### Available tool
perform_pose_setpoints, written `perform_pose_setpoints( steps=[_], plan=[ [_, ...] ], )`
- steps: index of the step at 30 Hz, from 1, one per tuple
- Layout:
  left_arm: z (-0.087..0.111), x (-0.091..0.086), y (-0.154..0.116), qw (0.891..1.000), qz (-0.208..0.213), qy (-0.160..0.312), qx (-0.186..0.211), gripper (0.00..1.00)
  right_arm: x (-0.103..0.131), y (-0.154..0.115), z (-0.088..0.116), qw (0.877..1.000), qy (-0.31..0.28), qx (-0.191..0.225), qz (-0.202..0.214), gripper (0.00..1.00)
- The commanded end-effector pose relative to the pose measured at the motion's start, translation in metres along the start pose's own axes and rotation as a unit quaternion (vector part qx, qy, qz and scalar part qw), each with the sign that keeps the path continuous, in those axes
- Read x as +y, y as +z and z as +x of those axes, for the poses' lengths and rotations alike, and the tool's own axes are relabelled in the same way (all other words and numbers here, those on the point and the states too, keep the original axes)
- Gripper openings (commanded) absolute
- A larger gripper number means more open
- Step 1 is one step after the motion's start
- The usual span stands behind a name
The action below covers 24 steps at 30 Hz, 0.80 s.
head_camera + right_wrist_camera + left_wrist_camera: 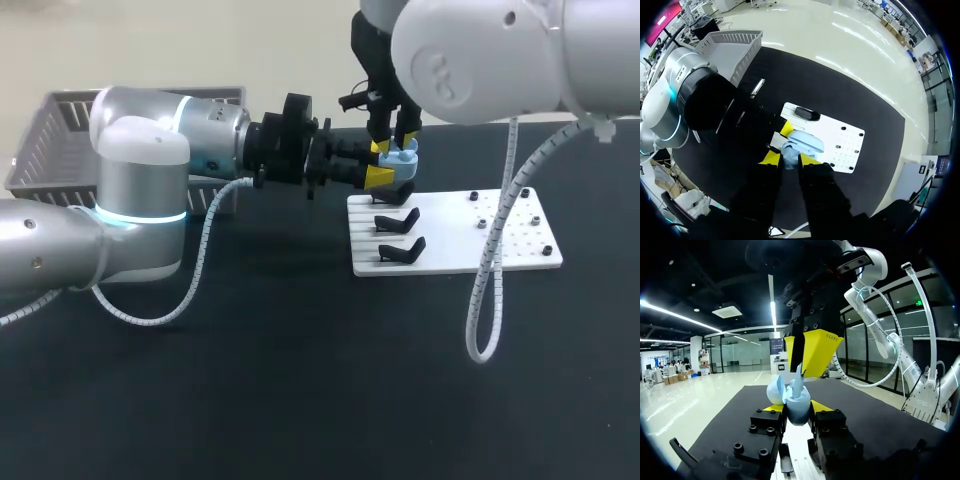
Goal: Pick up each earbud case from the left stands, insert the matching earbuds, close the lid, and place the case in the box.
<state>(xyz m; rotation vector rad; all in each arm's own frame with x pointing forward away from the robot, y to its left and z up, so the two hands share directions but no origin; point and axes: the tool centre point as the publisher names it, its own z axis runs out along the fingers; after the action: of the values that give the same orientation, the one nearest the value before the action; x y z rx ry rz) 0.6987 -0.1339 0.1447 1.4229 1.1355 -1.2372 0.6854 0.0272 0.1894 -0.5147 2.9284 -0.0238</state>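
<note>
Black tabletop (300,380) carries a grey slatted plastic basket (50,130) at its far left and a white perforated board (520,235) with black stands (400,250). Both arms hide little of the board. Above it, the left gripper (798,407) clamps the open pale blue earbud case (799,415), and the right gripper (789,159), coming from above, pinches a pale blue earbud (799,377) standing in it.

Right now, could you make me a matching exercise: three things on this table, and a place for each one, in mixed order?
Things:
1. earbud case
2. basket
3. black stands

Places:
A. on the white board
B. held in the left gripper, lid open
C. at the table's far left

Pairs: 1-B, 2-C, 3-A
</note>
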Motion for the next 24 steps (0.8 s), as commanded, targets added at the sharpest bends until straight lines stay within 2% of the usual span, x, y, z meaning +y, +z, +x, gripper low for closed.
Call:
perform_pose_setpoints(
  steps=[1,24],
  plan=[
    [0.0,0.0,0.0,1.0,-0.001,0.0,0.0,0.0,0.0,0.002,-0.001,1.0,0.003,-0.002,0.003,0.0],
    [0.0,0.0,0.0,1.0,-0.001,0.0,0.0,0.0,-0.006,0.012,-0.003,1.0,0.013,-0.001,0.01,0.0]
  ],
)
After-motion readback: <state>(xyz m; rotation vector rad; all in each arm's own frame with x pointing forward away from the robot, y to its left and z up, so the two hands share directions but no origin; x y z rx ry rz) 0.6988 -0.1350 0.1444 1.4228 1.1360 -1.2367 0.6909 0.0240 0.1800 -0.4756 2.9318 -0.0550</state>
